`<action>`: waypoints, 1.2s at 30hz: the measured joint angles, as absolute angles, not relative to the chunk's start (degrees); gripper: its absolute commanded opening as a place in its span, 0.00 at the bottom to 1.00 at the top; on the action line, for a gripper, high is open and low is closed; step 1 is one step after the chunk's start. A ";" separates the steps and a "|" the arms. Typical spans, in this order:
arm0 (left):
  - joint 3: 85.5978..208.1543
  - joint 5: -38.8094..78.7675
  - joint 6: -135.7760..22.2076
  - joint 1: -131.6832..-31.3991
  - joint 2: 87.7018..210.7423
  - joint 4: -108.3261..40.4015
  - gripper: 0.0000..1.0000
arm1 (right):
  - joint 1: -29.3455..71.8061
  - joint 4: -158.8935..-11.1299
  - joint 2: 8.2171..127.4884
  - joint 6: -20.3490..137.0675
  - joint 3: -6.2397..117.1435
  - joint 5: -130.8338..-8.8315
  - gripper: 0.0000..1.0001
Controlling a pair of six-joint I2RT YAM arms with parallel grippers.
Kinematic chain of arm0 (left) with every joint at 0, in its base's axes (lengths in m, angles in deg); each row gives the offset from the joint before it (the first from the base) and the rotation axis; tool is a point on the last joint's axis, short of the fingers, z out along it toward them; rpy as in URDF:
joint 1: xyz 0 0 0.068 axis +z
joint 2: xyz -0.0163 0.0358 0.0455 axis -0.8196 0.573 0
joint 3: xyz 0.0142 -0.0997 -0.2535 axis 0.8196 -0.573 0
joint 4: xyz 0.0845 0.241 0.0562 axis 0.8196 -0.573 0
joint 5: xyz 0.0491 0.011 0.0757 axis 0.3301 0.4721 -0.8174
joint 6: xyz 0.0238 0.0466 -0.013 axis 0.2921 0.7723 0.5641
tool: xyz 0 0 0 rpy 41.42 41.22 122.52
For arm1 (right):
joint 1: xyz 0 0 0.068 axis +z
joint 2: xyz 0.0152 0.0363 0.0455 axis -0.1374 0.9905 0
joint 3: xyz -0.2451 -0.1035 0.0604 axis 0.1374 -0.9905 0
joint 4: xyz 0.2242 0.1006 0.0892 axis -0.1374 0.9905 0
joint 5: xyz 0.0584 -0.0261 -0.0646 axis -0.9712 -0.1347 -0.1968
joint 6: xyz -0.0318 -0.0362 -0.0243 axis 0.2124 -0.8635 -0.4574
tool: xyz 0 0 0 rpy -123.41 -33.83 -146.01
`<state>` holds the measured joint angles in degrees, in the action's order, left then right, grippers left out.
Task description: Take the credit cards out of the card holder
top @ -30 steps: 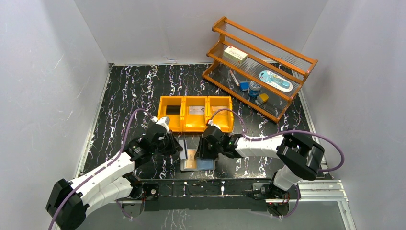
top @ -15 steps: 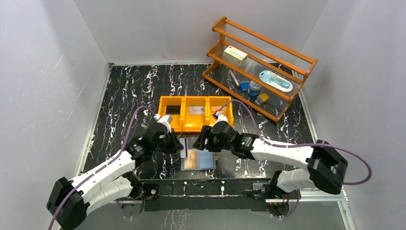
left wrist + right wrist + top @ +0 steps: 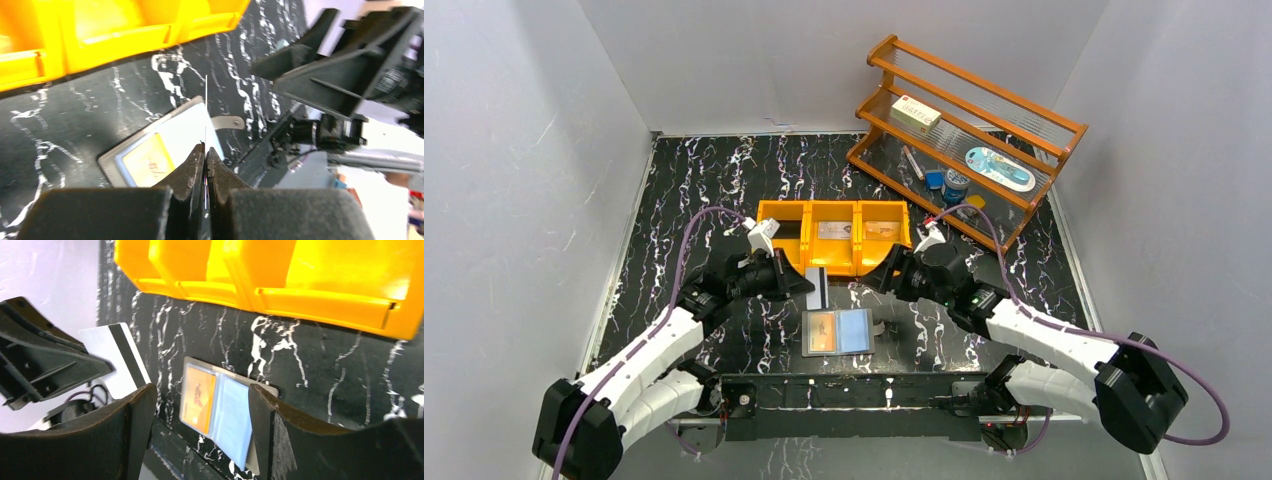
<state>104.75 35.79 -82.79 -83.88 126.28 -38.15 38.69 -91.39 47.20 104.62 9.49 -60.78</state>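
Note:
The card holder point(image 3: 856, 331) lies open and flat near the table's front edge, with a tan-orange credit card point(image 3: 822, 332) in its left leaf; the right leaf shows only pale blue lining. My left gripper point(image 3: 800, 285) hovers just behind the holder, shut on a white card with a black stripe point(image 3: 817, 288). The left wrist view shows that card edge-on point(image 3: 205, 112) between the closed jaws point(image 3: 205, 150). My right gripper point(image 3: 881, 278) hangs open behind the holder's right side, holding nothing. Between its fingers, the right wrist view point(image 3: 201, 390) shows the holder point(image 3: 235, 415) below.
An orange three-compartment bin point(image 3: 832, 262) stands right behind both grippers, with a grey card point(image 3: 834, 231) and a tan card point(image 3: 882, 231) inside. A wooden rack point(image 3: 969, 140) with small items stands at the back right. Grey walls enclose the table.
The left gripper has drawn the striped card out of the holder and lifted it towards the bin. The right gripper has left the holder, moved back and to the right, and opened wider.

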 measured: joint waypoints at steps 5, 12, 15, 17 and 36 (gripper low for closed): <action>102.41 44.08 -86.66 -83.47 126.39 -30.07 0.00 | 36.42 -100.81 48.42 105.74 6.38 -72.45 0.66; 101.58 52.08 -92.93 -83.31 128.51 -19.36 0.00 | 36.42 -114.78 53.18 107.92 6.25 -83.19 0.54; 101.21 54.11 -94.72 -83.31 129.17 -16.80 0.00 | 36.42 -118.80 54.95 108.82 6.25 -86.42 0.47; 100.86 55.25 -95.49 -83.29 129.23 -15.29 0.00 | 36.42 -121.07 55.70 109.61 6.21 -88.17 0.42; 102.00 55.46 -91.62 -83.23 128.14 -20.80 0.42 | 35.24 -131.50 55.70 112.36 3.30 -94.09 0.00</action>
<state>102.00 55.46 -91.62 -83.23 128.14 -20.80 35.24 -131.50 55.70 112.36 3.30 -94.09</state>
